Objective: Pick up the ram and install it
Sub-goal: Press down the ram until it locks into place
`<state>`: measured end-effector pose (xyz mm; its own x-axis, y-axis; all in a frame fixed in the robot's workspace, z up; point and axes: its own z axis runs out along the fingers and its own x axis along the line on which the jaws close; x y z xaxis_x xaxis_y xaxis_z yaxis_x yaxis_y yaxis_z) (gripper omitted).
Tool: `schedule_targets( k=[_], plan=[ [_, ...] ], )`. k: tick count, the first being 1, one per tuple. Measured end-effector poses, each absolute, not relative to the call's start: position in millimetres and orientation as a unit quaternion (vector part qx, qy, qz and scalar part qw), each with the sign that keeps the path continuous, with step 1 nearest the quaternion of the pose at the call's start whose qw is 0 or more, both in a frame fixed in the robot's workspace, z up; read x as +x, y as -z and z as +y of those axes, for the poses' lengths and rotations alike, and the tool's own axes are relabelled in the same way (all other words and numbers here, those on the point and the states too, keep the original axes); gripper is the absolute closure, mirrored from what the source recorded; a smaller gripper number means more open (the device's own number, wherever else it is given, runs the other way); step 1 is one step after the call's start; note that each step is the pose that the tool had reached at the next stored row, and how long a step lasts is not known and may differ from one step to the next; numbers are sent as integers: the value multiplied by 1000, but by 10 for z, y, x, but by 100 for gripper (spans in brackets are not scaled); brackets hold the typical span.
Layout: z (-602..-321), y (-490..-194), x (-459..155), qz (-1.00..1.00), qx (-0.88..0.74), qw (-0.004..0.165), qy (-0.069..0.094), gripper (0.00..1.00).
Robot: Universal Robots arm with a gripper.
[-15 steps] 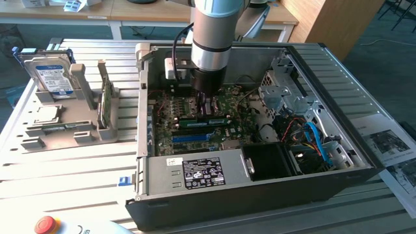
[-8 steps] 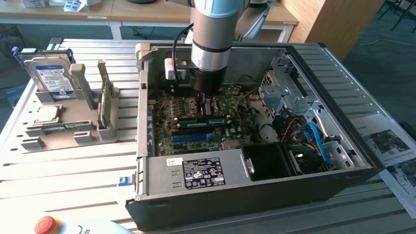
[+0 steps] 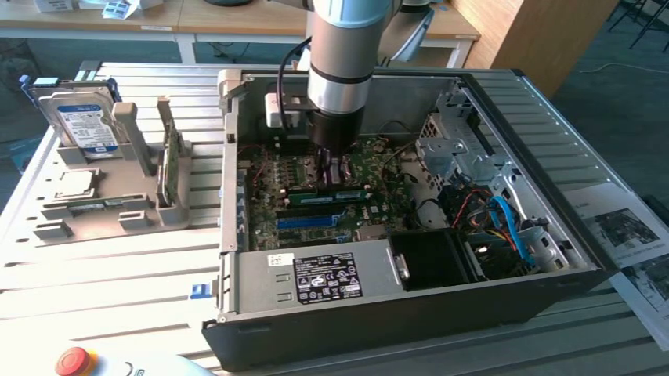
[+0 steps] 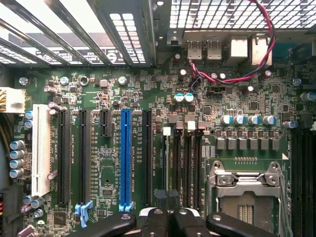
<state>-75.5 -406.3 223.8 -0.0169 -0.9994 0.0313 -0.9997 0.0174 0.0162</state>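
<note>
ram (image 3: 343,193) just beneath shut pincer (image 3: 334,160)

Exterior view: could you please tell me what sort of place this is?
Probably a robotics lab workbench: an open computer case on a slatted metal table, a parts fixture holding a hard drive.

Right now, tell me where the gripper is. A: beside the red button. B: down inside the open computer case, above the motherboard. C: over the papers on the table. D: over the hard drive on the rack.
B: in the exterior view the gripper reaches down into the open computer case, just above the motherboard.
</note>
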Motion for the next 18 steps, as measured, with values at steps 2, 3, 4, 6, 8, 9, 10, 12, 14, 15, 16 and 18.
schedule_targets(
  k=[2,3,4,6,8,9,10,12,14,15,16,18],
  plan=[
    [-4064,-2259,-756,-713,701,17,-5,90],
    [-4065,-2269,-756,-713,701,17,-5,90],
    [-4065,-2280,-757,-713,701,17,-5,90],
    [-4065,-2298,-757,-713,701,17,-5,90],
    [-4065,-2316,-757,-713,701,17,-5,90],
    [-4065,-2328,-757,-713,701,17,-5,90],
    [-4065,-2342,-757,-713,701,17,-5,90],
    [-4065,-2374,-757,-713,701,17,-5,90],
    [-4065,-2413,-757,-713,701,17,-5,90],
    [-4065,-2431,-757,-713,701,17,-5,90],
    [-4065,-2449,-757,-713,701,17,-5,90],
    [-4065,-2483,-757,-713,701,17,-5,90]
  ],
)
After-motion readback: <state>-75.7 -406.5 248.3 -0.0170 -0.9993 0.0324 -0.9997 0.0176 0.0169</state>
